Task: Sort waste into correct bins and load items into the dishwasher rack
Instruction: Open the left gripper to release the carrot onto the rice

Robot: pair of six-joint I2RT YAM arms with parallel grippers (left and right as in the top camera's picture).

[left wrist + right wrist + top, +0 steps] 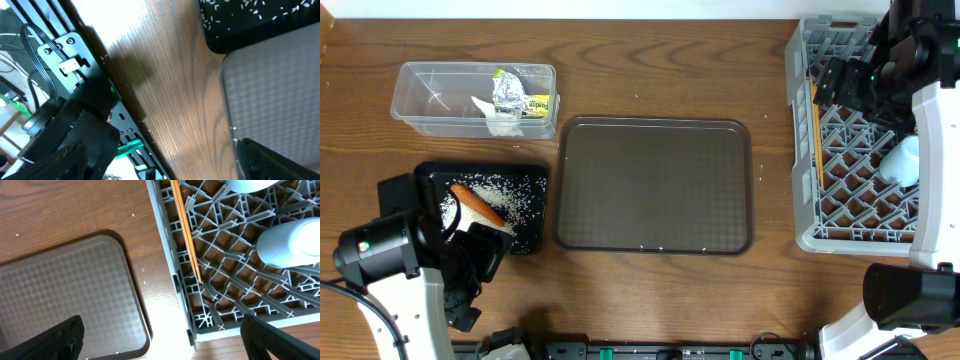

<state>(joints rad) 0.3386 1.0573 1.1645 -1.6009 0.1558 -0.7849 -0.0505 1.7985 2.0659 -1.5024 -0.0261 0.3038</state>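
A clear tub at the back left holds a foil ball, white tissue and a yellow-green wrapper. Rice and a brush with an orange-brown handle lie in the black tray. At that tray's near edge my left gripper stands open over bare wood, holding nothing. The grey rack on the right carries chopsticks and a light blue cup. My right gripper hangs open above the rack's left side, also empty.
A large brown tray lies mid-table between the black tray and the rack. The table's front edge with black rail hardware runs close to my left gripper. A narrow strip of wood separates the brown tray from the rack.
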